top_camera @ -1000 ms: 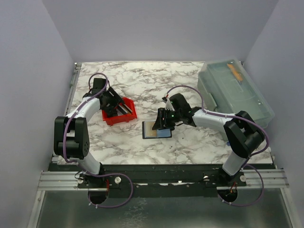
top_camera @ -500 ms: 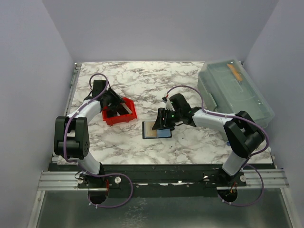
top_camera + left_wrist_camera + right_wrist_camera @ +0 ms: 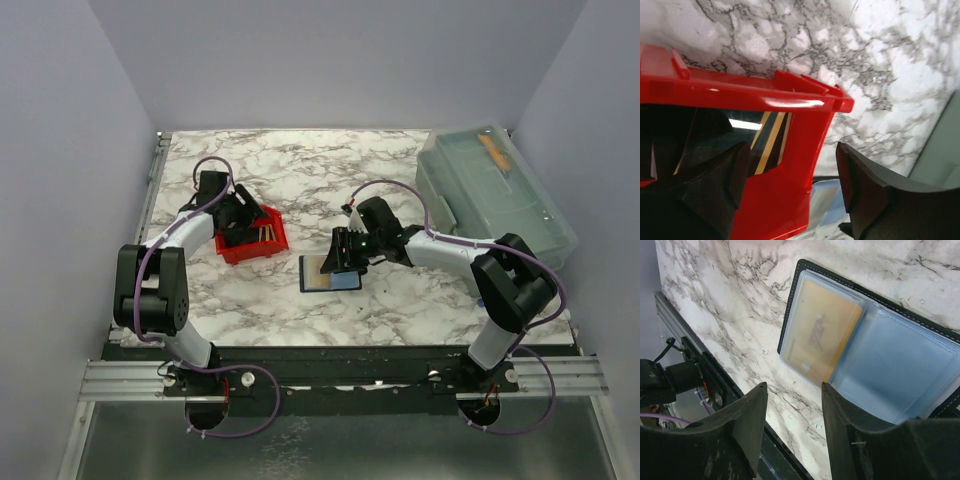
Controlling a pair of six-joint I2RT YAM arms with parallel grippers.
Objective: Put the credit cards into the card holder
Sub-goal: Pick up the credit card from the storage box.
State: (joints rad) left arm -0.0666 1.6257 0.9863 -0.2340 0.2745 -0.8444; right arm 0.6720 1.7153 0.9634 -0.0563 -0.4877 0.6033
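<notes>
The card holder (image 3: 327, 273) lies open on the marble table's middle. A yellowish credit card (image 3: 821, 335) sits in its left sleeve and its light blue right sleeve is empty. My right gripper (image 3: 793, 387) hovers open just over the holder's far edge, holding nothing; from above this gripper (image 3: 346, 254) covers the holder's far side. My left gripper (image 3: 790, 160) is open above the red tray (image 3: 790, 200), both fingers over it. Dark credit cards (image 3: 768, 141) with yellow stripes lean inside the tray.
The red tray (image 3: 268, 245) sits at the left of the table. A large translucent lidded box (image 3: 495, 195) stands at the back right. The metal rail (image 3: 340, 365) runs along the table's near edge.
My left gripper has nudged further over the red tray, and its jaws have spread wider. The right arm and the card holder have not moved.
</notes>
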